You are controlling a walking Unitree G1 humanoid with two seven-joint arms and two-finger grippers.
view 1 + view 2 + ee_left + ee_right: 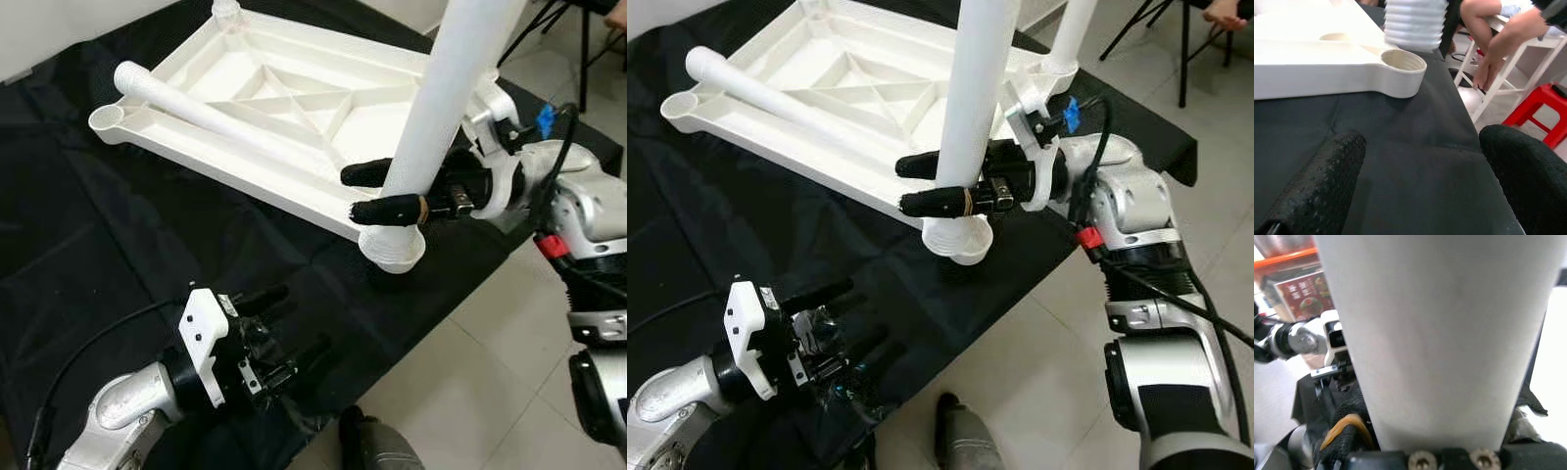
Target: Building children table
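White leg clamped by right pincer, upright above corner socket; left pincer open, empty, at 7 o'clock.

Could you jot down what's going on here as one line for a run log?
right claw: shut on white leg above corner socket | left claw: open, idle | tabletop: upside down

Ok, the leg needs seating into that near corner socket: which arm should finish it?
Right. The right gripper already clamps the upright white leg directly above the corner socket. The left gripper hovers open over the black cloth, holding nothing.
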